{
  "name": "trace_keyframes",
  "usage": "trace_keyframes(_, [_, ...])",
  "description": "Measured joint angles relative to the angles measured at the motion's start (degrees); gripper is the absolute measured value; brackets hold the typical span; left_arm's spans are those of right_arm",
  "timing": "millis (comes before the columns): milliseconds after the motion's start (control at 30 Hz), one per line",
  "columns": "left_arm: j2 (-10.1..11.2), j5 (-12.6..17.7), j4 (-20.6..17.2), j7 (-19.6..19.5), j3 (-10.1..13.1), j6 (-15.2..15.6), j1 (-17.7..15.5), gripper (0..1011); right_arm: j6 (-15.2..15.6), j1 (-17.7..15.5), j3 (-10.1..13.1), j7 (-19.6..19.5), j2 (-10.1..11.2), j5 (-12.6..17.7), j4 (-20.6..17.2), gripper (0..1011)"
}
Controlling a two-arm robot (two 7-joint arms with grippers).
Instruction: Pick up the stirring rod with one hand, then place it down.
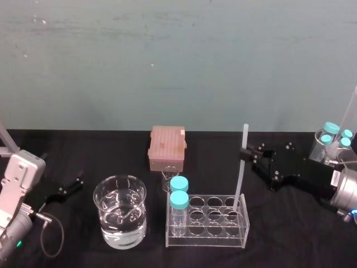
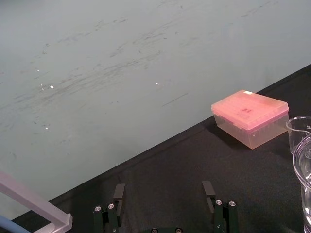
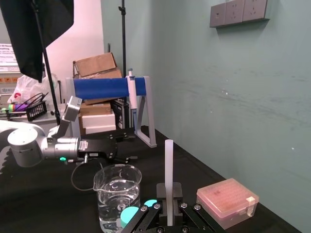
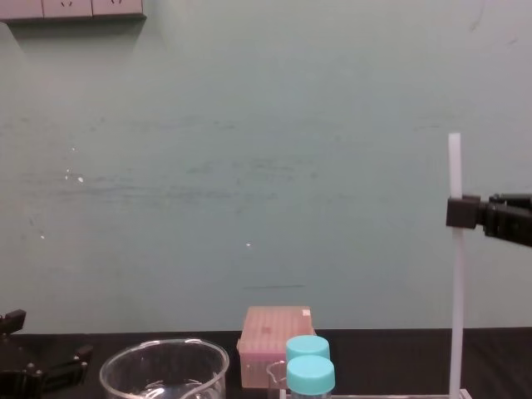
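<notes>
Table (image 1: pixel 83 151) layout: beaker (image 1: pixel 120 218) of water left of centre. Clear tube rack (image 1: pixel 206 239) to its right, with two blue-capped tubes (image 1: pixel 179 192) at the rack's left end.

Right gripper (image 1: pixel 247 152) reaches in from the right, above the rack's right end. Jaws clamped tight on the stirring rod (image 1: pixel 241 181), nothing else in them. Grip is on the rod's upper part: short stub above the jaws, most of the length hanging below.

Rod long axis is vertical, near plumb in the chest view. Lower end is down among the rack's right-hand wells; can't tell if it bears on the bottom or hangs free.

Key relation: the rod runs straight down from the jaws into the rack. I'd judge any move has to go along that axis first, since lateral travel would lever the rod against the rack wall.

Left gripper (image 2: pixel 164 186) is parked at the far left of the table, jaws wide apart and empty, well away from the rod. Right arm is the one on it.
</notes>
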Motion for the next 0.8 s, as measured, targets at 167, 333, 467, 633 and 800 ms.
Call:
trace_keyframes(167, [0.0, 0.0, 0.0, 0.0, 0.0, 0.0, 0.0, 1005, -1.3, 0.0, -0.6, 0.8, -0.8, -0.8, 1.9, 67])
trace_keyframes(333, [0.0, 0.0, 0.0, 0.0, 0.0, 0.0, 0.0, 1005, -1.6, 0.0, -0.9, 0.8, -1.2, -1.5, 2.9, 67])
trace_keyframes(467, [0.0, 0.0, 0.0, 0.0, 0.0, 0.0, 0.0, 1005, -1.6, 0.0, -1.1, 0.8, -1.5, -2.0, 3.6, 67])
trace_keyframes(633, [0.0, 0.0, 0.0, 0.0, 0.0, 0.0, 0.0, 1005, -1.5, -0.1, -1.6, 0.5, -2.1, -2.8, 4.7, 67])
trace_keyframes(800, [0.0, 0.0, 0.0, 0.0, 0.0, 0.0, 0.0, 1005, -1.4, -0.2, -1.8, 0.4, -2.5, -3.2, 5.2, 67])
